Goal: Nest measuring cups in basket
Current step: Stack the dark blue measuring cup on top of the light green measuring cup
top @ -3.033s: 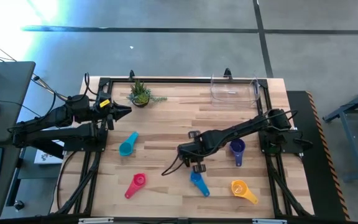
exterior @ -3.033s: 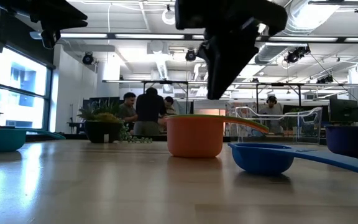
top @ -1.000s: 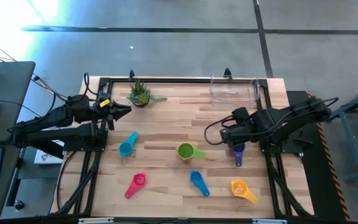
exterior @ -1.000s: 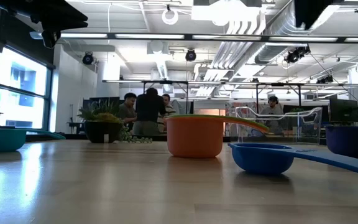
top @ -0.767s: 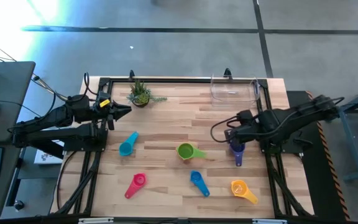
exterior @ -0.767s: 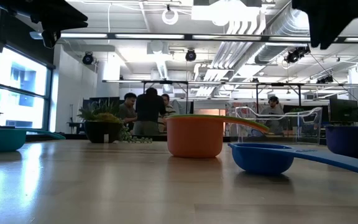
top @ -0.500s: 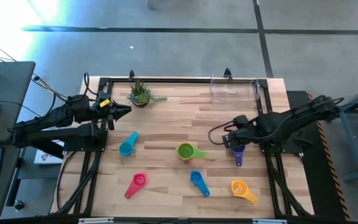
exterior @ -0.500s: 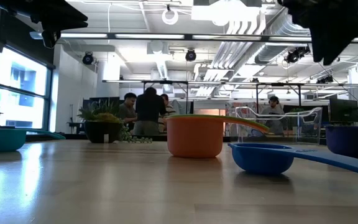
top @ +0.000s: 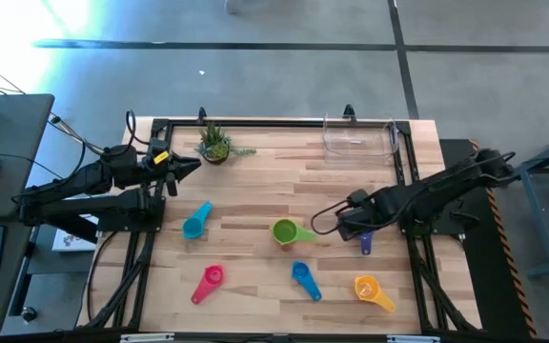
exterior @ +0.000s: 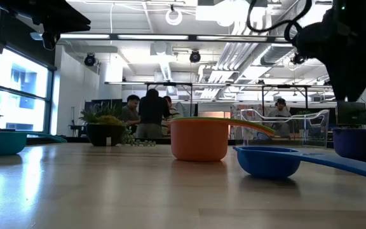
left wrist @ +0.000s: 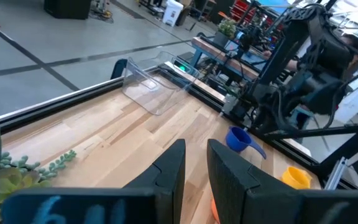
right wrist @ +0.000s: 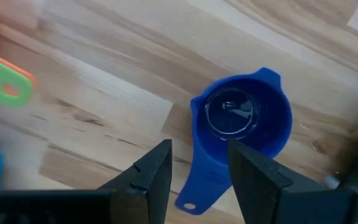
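Observation:
The purple cup (right wrist: pixel 241 118) stands on the table's right half. Its handle (top: pixel 366 242) points toward the near edge. My right gripper (right wrist: pixel 199 163) hangs open just above it, pointing down, with the handle showing between the fingers. In the low view the right gripper (exterior: pixel 353 95) is clear of the cup's rim (exterior: pixel 359 131). The green cup (top: pixel 284 231) sits inside the orange-red cup (exterior: pixel 199 141) at mid-table. The clear basket (top: pixel 358 136) stands at the far right edge. My left gripper (left wrist: pixel 196 155) waits at the far left, open by a narrow gap.
Teal cup (top: pixel 196 221) and pink cup (top: pixel 208 283) lie on the left half. Blue cup (top: pixel 303 279) and yellow cup (top: pixel 372 292) lie near the front edge. A potted plant (top: pixel 215 143) stands at the far left. People stand in the room behind.
My right gripper has moved level over the purple cup, shifting toward the table's right and slightly toward the far edge. It has moved toward the right edge of the low view. No cup has moved.

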